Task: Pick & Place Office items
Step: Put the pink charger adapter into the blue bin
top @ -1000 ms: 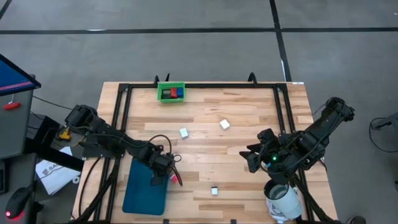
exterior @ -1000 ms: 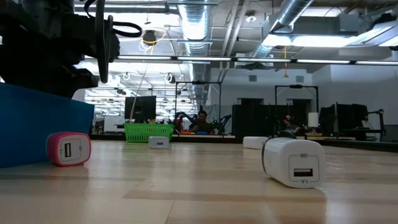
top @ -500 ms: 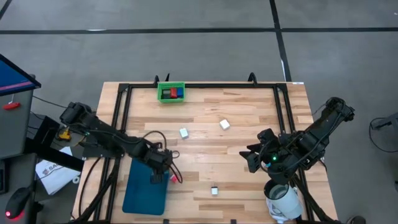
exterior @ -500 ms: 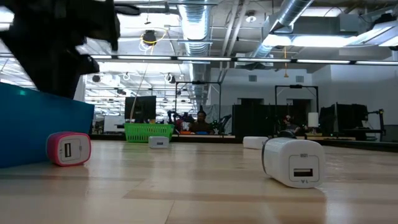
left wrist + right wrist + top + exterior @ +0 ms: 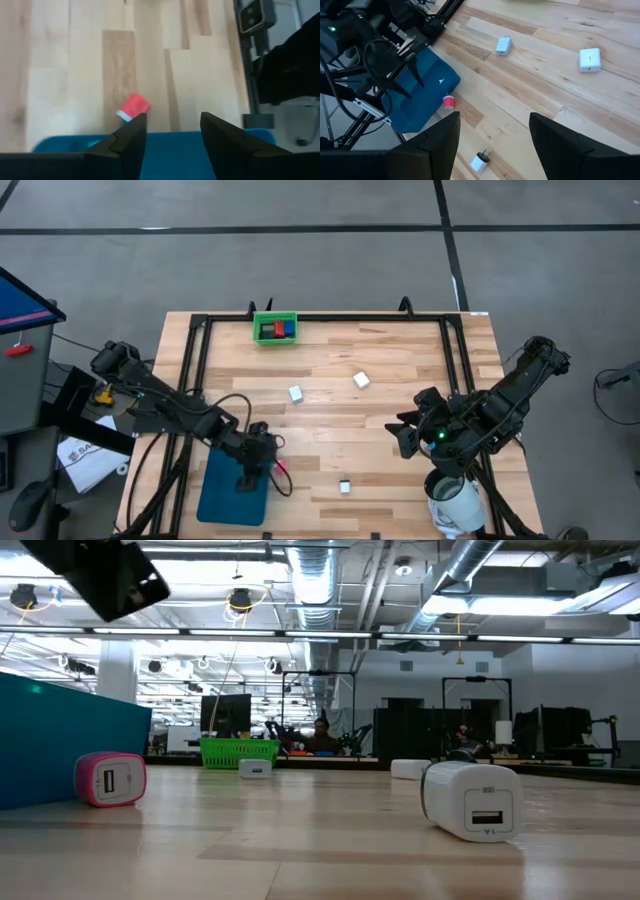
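Note:
My left gripper (image 5: 250, 467) hangs open over the teal tray (image 5: 225, 492) near the table's near-left corner. In the left wrist view its fingers (image 5: 131, 135) frame the tray's edge and the wood beyond it, with nothing held between them. A pink-red cube-like item (image 5: 283, 468) lies on the wood just right of the tray, also seen in the left wrist view (image 5: 134, 107) and the low view (image 5: 110, 778). White cube-like items lie at mid-table (image 5: 296, 393), (image 5: 361, 380) and near the near edge (image 5: 344, 486). Red, blue and black blocks sit in the green bin (image 5: 274, 328). My right gripper (image 5: 495, 130) waits open above the table's right side.
A large white mug-like cylinder (image 5: 455, 502) stands at the near-right corner under the right arm. A black frame rail (image 5: 330, 318) runs around the table's edges. The green bin is at the far edge. Open wood lies between the scattered items at mid-table.
My left gripper has moved toward the table's near edge, from beside the tray's far end to above its middle, and has left most of the low view. The pink-red item and the white items have stayed where they were.

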You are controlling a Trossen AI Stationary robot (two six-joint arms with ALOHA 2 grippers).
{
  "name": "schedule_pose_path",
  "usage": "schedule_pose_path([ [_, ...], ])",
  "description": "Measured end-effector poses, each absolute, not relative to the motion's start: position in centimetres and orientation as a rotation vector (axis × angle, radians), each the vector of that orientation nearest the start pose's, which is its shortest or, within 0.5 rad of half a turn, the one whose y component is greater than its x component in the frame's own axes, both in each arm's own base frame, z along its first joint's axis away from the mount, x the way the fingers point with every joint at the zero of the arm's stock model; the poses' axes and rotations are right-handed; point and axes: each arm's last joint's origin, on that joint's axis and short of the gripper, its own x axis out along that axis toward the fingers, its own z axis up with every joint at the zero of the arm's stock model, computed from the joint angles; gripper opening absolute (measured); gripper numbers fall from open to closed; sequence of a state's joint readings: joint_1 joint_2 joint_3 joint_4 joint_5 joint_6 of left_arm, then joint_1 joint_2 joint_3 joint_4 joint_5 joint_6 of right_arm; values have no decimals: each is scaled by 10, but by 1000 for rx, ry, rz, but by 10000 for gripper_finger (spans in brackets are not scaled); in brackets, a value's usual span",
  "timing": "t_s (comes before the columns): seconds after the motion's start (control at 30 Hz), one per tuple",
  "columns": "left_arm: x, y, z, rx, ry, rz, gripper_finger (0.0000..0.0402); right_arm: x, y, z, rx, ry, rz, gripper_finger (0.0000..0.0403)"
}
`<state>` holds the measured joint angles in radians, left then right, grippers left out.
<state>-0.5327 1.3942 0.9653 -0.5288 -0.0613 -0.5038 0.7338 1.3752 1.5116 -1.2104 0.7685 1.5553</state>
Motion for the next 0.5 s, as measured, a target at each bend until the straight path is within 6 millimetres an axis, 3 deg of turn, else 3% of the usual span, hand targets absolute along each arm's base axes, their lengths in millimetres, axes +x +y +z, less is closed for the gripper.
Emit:
schedule_pose_path([
  [0.23,281,-154,246,-48,1081,-192,206,194,153,378,738,524,-554,230],
  [0.5,328,-156,253,27,1255,-217,220,190,159,379,720,497,-541,230],
])
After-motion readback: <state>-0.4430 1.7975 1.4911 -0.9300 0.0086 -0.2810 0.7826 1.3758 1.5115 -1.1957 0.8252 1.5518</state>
